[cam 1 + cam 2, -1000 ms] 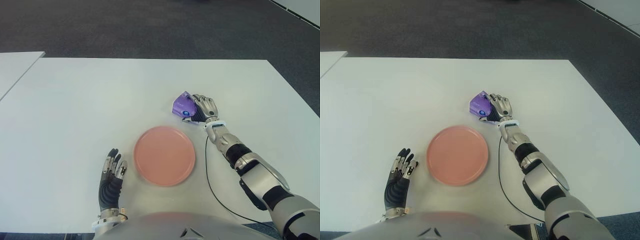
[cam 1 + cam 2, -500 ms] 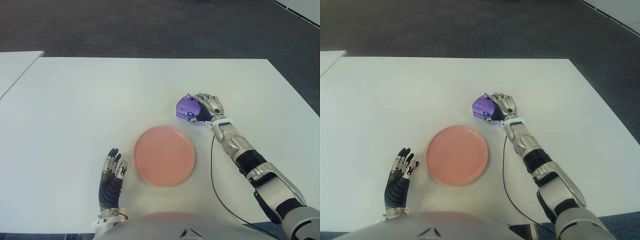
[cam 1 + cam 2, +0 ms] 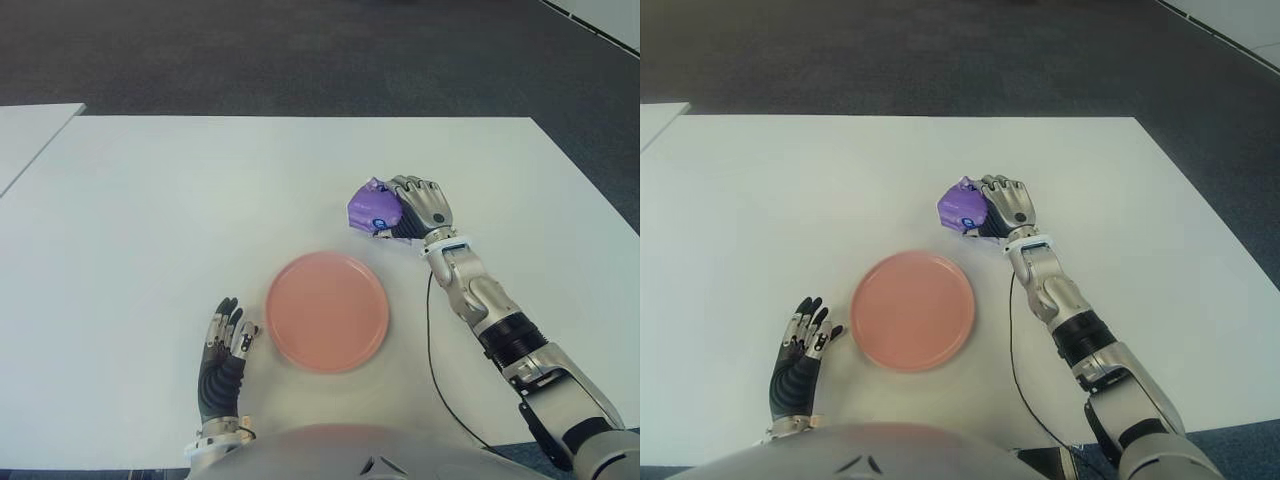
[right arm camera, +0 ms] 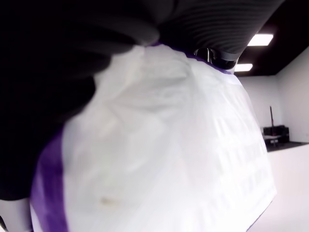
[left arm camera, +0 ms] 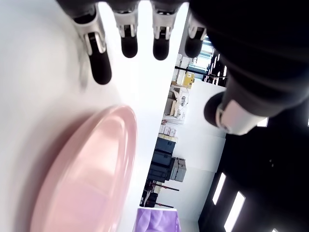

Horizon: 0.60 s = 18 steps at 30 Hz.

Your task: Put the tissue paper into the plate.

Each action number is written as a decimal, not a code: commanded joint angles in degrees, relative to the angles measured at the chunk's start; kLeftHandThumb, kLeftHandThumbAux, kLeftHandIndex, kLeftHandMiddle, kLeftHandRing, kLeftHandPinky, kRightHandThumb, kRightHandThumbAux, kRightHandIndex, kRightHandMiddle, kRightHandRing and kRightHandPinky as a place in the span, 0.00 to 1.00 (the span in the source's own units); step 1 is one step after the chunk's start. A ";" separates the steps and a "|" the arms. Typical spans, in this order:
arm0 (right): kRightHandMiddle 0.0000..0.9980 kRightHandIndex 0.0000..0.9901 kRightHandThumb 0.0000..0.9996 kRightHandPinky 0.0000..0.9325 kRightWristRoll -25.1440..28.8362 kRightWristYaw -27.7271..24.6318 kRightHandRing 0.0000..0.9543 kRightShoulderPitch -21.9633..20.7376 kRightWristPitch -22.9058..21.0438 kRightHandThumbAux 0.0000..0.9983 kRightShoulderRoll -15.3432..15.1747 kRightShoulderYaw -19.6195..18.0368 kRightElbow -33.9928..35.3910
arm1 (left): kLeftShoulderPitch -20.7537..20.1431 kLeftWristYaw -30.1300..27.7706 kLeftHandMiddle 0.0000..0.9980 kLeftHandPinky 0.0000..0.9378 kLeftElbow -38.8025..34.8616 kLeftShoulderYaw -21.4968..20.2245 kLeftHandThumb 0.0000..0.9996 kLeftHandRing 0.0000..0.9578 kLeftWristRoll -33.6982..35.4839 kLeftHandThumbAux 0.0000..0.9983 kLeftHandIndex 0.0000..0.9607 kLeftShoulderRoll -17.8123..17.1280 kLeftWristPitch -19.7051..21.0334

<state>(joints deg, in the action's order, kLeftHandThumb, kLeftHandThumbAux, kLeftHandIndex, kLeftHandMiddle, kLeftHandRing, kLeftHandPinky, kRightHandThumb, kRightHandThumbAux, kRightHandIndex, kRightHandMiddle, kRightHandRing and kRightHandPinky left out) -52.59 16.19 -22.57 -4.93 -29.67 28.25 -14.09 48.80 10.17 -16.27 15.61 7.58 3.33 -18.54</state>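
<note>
A purple and white tissue pack [image 3: 374,208] is held in my right hand [image 3: 408,208], whose fingers curl around it a little above the white table [image 3: 150,200]. It hangs beyond the far right rim of the pink plate [image 3: 328,311]. In the right wrist view the tissue pack [image 4: 164,145] fills the picture, with dark fingers [image 4: 72,53] pressed over it. My left hand [image 3: 226,345] shows just left of the plate near the table's front edge, fingers spread and holding nothing. The left wrist view shows the plate [image 5: 91,179] beside those fingers [image 5: 99,58].
A black cable [image 3: 430,350] trails across the table along my right forearm. A second white table [image 3: 25,135] stands at the far left. Dark carpet [image 3: 300,50] lies beyond the table's far edge.
My right hand has lifted the tissue pack off the table and drawn it slightly up and back; the forearm has swung more upright. The left hand has not moved.
</note>
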 commanded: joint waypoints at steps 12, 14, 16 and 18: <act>0.54 0.41 0.86 0.89 -3.96 -3.43 0.89 9.21 3.66 0.68 -2.47 -1.55 17.62 | -2.55 0.47 0.09 0.03 2.27 1.07 0.12 0.05 -0.19 0.62 0.04 3.55 -0.07; 0.54 0.41 0.86 0.90 -4.17 -4.03 0.90 10.06 4.10 0.68 -2.49 -1.82 19.50 | -2.63 0.40 0.09 0.03 2.43 1.03 0.12 0.05 -0.17 0.62 0.04 3.48 -0.04; 0.54 0.41 0.86 0.89 -4.45 -4.64 0.90 10.87 4.67 0.68 -2.43 -2.11 21.40 | -2.72 0.48 0.08 0.03 2.63 0.96 0.12 0.05 -0.52 0.61 0.04 3.38 -0.10; 0.54 0.41 0.86 0.89 -4.71 -5.22 0.89 11.60 5.27 0.68 -2.38 -2.41 23.13 | -2.82 0.65 0.08 0.03 2.87 0.86 0.11 0.04 -1.11 0.61 0.04 3.29 -0.26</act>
<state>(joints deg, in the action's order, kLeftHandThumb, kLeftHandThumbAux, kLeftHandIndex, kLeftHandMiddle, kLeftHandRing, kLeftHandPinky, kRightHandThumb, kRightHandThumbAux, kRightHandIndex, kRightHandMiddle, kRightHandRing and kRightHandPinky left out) -56.43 12.18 -12.22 -0.80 -31.68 26.63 6.61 48.47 10.17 -15.00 15.59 7.16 3.33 -19.86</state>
